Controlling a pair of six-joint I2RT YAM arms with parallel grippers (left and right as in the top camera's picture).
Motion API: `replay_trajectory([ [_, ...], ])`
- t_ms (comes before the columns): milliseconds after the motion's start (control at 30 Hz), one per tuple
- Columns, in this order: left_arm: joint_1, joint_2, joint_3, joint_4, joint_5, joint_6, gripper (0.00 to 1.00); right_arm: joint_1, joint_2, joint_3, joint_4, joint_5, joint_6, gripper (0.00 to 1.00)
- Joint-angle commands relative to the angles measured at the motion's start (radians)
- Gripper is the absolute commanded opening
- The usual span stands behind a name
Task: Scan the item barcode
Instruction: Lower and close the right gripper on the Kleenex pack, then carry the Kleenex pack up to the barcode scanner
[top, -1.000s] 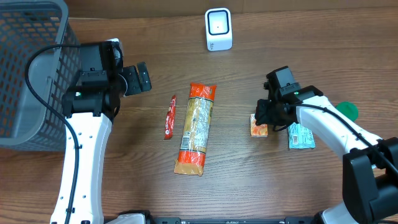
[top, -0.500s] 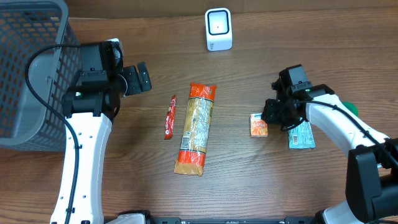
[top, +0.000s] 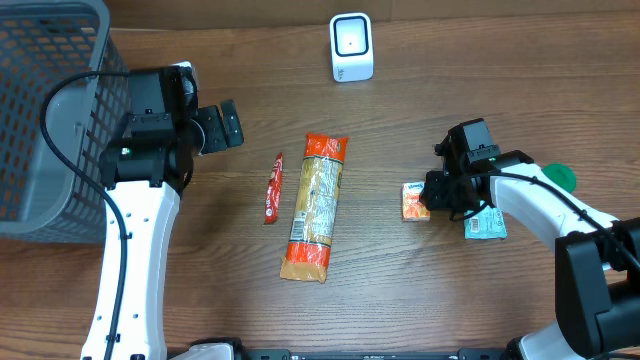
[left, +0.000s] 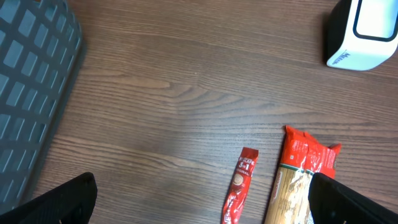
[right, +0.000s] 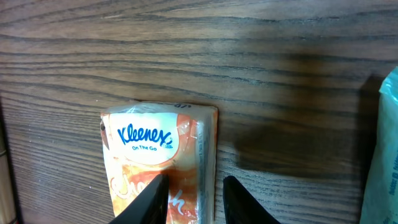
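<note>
Basket (top: 40, 100) upper left. Left gripper (top: 222, 127) beside it, jaws wide apart, empty. Sachet (top: 273, 188) and long packet (top: 315, 205) mid-frame; scanner (top: 351, 47) top centre. Tissue pack (top: 414, 201) flat on table, right of centre. Right gripper (right: 196, 199) over its right edge, jaws narrowly apart, not clamped: 1 finger above pack, 1 past edge. Risk: pinch catches only wrapper seam, so pack slips or swings and barcode misses scanner.

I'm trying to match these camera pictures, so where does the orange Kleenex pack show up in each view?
Overhead: the Kleenex pack lies right of centre.
Left wrist: not in it.
Right wrist: lower left of centre, running off the bottom edge.
Shared landmark: the teal packet, just right of the pack overhead, at the right edge in the right wrist view.
</note>
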Motion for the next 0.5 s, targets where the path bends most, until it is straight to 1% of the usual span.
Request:
replay_trajectory([
  [0, 0.0, 0.005, 0.005, 0.001, -0.013, 0.013, 1.0, -0.002, 0.0, -0.008, 0.006, -0.006, -0.006, 0.3],
  [100, 0.0, 0.005, 0.005, 0.001, -0.013, 0.013, 1.0, -0.002, 0.0, -0.013, 0.01, -0.006, -0.006, 0.3],
  [133, 0.0, 0.005, 0.005, 0.001, -0.013, 0.013, 1.0, -0.002, 0.0, -0.019, 0.013, -0.005, -0.007, 0.27],
  [367, 0.0, 0.005, 0.005, 0.001, -0.013, 0.013, 1.0, -0.002, 0.0, -0.073, 0.06, -0.005, -0.007, 0.27],
  [467, 0.0, 0.005, 0.005, 0.001, -0.013, 0.013, 1.0, -0.002, 0.0, -0.073, 0.06, -0.005, -0.007, 0.22],
])
